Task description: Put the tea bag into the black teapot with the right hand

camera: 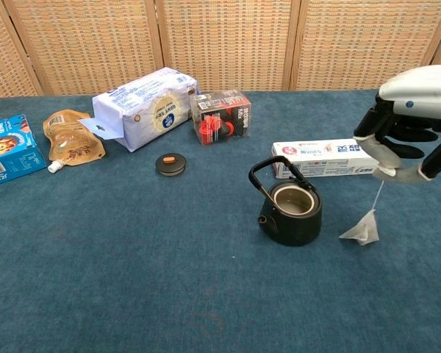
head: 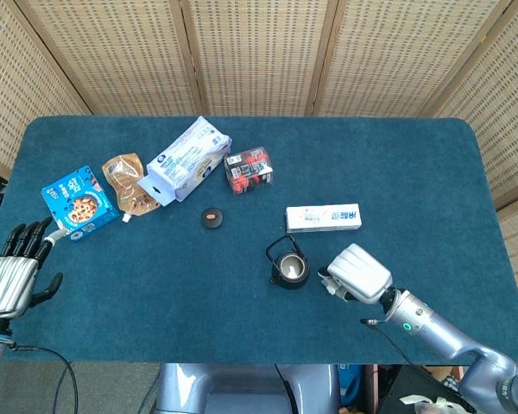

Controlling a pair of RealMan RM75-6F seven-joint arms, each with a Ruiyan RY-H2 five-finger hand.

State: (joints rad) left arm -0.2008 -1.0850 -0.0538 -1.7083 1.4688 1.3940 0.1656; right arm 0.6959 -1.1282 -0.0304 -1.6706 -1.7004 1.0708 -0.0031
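Right hand (camera: 410, 118) holding a tea bag (camera: 361, 228) by its string beside the black teapot (camera: 290, 211).

The bag dangles just right of the open pot, low over the blue table (camera: 132, 257). The left hand (head: 11, 273) hovers empty, fingers spread, at the table's far left edge.

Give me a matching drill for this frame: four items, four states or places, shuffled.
Items:
1. tea bag
2. black teapot
3. teapot lid
4. left robot hand

States:
A. open-topped, handle up
B. at the table's near left edge, holding nothing
C. dangling on its string from the right robot hand
D. lying on the cloth, near the white bag

Pairs: 1-C, 2-A, 3-D, 4-B
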